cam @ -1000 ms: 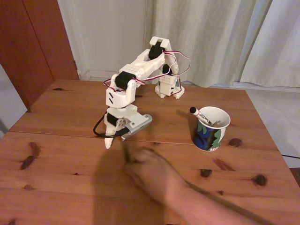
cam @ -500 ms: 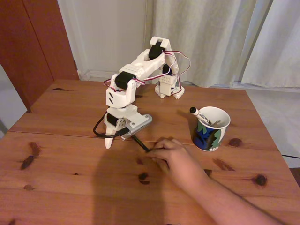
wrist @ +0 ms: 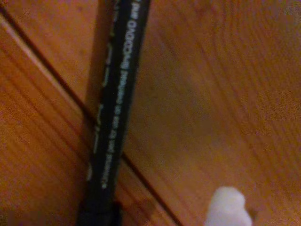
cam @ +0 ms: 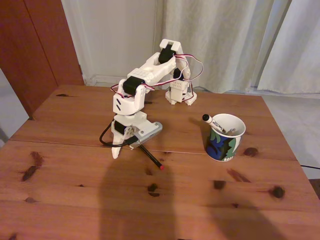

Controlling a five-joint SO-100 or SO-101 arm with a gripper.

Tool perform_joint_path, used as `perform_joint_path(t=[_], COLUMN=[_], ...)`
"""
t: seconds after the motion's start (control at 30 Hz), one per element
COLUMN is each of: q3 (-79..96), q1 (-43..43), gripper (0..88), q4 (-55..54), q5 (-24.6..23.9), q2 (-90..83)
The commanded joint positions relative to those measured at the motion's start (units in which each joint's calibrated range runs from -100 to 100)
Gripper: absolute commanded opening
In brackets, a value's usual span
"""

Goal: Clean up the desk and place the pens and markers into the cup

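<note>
On the desk [cam: 70, 190], a thin black pen [cam: 151, 156] with a red tip lies slanted, its upper end just right of my gripper [cam: 124, 148]. The gripper points down at the desk near the plank seam, and its jaws look open with nothing in them. In the wrist view the black pen [wrist: 115, 108] lies flat across the seam, with one white fingertip [wrist: 228, 209] to its right. The patterned cup [cam: 223, 138] stands upright to the right. A white marker with a black cap [cam: 206, 118] leans out over its left rim.
The arm's base [cam: 180, 95] sits at the back middle of the desk. Curtains and a wall lie behind, with a dark wooden door at far left. The front planks carry dark knots and a broad shadow.
A person's hand that reached in from the lower right has left the view, leaving the black pen lying by the gripper. The arm has not moved.
</note>
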Motion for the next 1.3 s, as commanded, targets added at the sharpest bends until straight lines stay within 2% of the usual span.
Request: perform_joint_path(t=[0.0,0.53,0.77,1.27], q3=[-0.53,-0.53,-1.34,-0.53], q1=[-0.06,0.91,1.07,1.63], gripper=[26.1,25.8,26.2,26.0], q4=[0.22,0.65,8.31,10.98], q5=[4.94,5.04,5.25,4.94], q2=[-4.40,-4.98,-5.23,-4.56])
